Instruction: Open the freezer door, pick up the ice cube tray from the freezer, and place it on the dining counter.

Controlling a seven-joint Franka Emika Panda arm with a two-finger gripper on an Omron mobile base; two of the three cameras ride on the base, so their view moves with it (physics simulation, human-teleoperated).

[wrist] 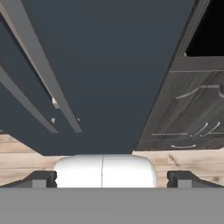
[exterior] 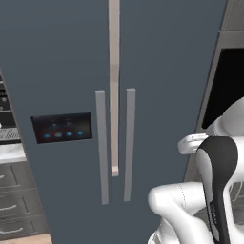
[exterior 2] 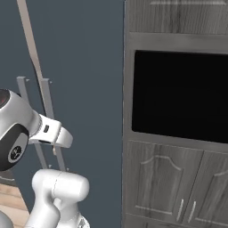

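Directly ahead of the base stands the freezer (exterior: 114, 95), both slate doors shut, with a pale strip running down the seam between them. Only the left base view shows the freezer door (exterior: 57, 86) in full — its black panel (exterior: 62, 127) with blue lights sits left of its long grey handle (exterior: 101, 147), and a 2nd handle (exterior: 129, 143) hangs on the plain door (exterior: 167, 71) beside it. Dark grey drawers (exterior: 14, 205) with silver pulls appear at that view's left edge. The right base view adds what lies to the right: a dark wood-grain cabinet (exterior 2: 173, 178) framing a black recess (exterior 2: 178, 95). Seen from the hand camera, the gripper (wrist: 107, 179) has its 2 fingertips (wrist: 41, 179) spread wide with nothing between them, aimed low at the plain door's bottom edge — pale wood floor (wrist: 26, 153) below it.
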